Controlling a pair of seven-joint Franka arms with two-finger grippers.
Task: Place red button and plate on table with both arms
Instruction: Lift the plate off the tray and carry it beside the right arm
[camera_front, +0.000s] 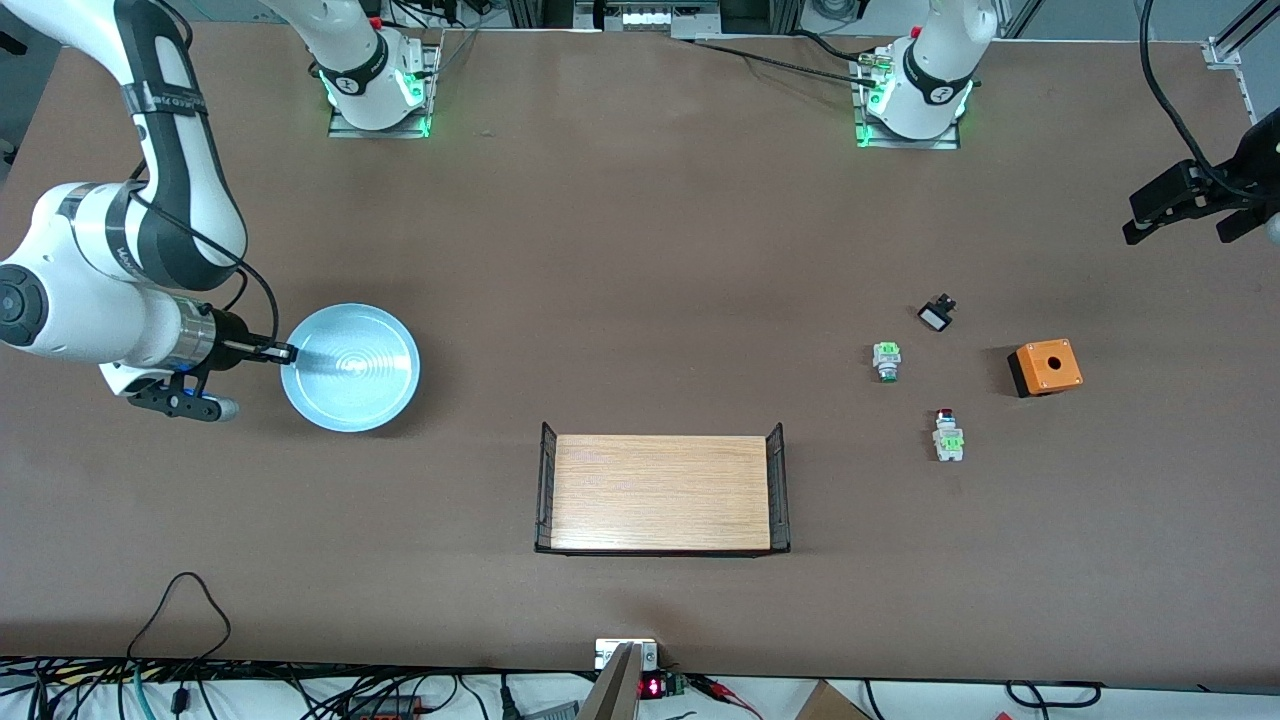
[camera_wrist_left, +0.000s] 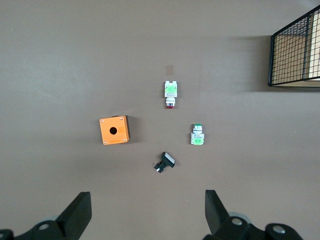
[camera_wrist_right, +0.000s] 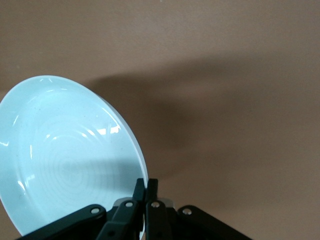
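Broadly, the large flat matte brown table (camera_front: 640, 250) fills the front view, smooth and bare over most of its surface. Low in the middle of that view sits a rectangular wooden tray (camera_front: 660, 492) with black wire mesh ends, its light grained board carrying nothing. At middle left of the frame is the round, shallow, light blue plate (camera_front: 355, 368), glossy with faint concentric rings and nothing in it. The right gripper (camera_front: 283, 352) has its fingers pinched tight on the plate's rim at the edge toward the right arm's end of the table; the right wrist view shows the plate tilted, with its shadow cast on the table.

At right of centre lies a small orange square box (camera_front: 1048, 365) with a round hole in its top. Lower in the frame, nearer the front camera, the red button (camera_front: 948, 433) lies on the table, a dark red cap on a whitish body with a bright green block. Nearby are a green-and-silver part (camera_front: 887, 360) and, higher in the frame, a small black-and-white part (camera_front: 937, 314).

The left gripper (camera_front: 1190, 212) hangs at the upper right edge of the frame, fingers spread wide and holding nothing, well apart from the red button.
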